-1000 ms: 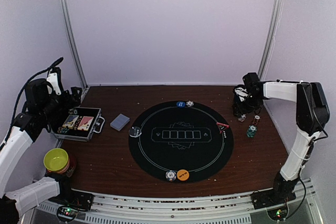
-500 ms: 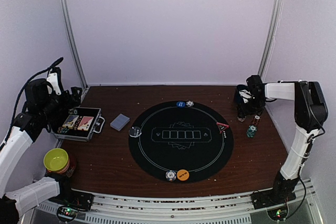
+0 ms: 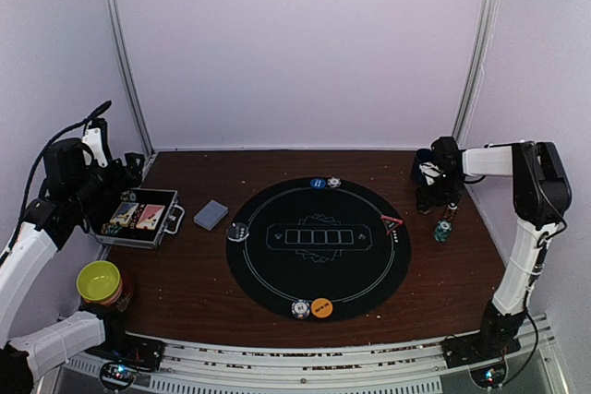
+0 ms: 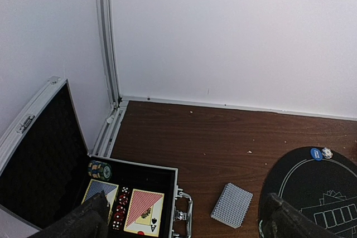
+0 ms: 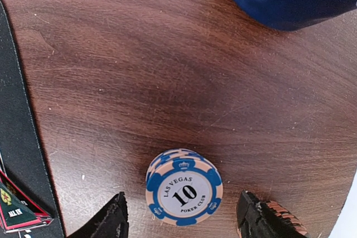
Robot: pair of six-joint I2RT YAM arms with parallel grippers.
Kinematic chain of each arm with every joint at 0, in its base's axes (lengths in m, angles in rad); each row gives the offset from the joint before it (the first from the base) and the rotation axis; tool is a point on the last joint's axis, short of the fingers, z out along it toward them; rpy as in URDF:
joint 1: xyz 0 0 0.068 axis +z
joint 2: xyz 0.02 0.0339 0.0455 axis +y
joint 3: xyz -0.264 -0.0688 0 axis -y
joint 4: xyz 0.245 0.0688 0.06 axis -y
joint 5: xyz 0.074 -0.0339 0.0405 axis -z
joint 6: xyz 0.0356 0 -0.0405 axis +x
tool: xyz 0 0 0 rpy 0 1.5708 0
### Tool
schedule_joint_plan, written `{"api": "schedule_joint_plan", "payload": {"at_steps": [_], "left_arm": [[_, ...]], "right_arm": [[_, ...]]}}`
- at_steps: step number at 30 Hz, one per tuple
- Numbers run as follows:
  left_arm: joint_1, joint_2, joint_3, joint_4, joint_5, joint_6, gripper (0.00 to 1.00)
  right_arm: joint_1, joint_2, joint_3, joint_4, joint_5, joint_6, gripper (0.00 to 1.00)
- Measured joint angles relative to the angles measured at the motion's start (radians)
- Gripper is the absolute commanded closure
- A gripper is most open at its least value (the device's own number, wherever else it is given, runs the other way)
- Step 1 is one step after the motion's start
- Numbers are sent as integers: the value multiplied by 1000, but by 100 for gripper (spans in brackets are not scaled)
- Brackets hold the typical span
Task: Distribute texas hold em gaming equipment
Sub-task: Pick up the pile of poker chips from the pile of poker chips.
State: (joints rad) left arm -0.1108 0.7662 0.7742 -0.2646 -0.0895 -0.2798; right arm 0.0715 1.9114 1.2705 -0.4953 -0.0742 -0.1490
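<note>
Orange button [image 3: 321,306] and a chip [image 3: 300,309] sit at the black mat's [image 3: 277,274] near rim. Left of the mat, left jaws hang open over the case [image 3: 138,219]. Right of the mat, right jaws are spread open, straddling the blue "10" chip stack [image 5: 184,193] on the bench [image 5: 111,54]. This looks like the chip pick-up step; the next move likely needs lowering, closing, then carrying to the mat.

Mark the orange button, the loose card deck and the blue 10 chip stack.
orange button [image 3: 321,306]: top external view, centre of its face.
card deck [image 4: 231,212]: left wrist view, middle of its back.
blue 10 chip stack [image 5: 184,193]: right wrist view, top chip's label.
</note>
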Motion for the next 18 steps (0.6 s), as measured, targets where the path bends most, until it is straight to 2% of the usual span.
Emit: {"api": "schedule_joint_plan", "payload": {"at_steps": [18], "left_arm": [[1, 0, 0, 0, 0, 0, 2]], "right_arm": [[0, 21, 0, 19, -5, 17, 45]]}}
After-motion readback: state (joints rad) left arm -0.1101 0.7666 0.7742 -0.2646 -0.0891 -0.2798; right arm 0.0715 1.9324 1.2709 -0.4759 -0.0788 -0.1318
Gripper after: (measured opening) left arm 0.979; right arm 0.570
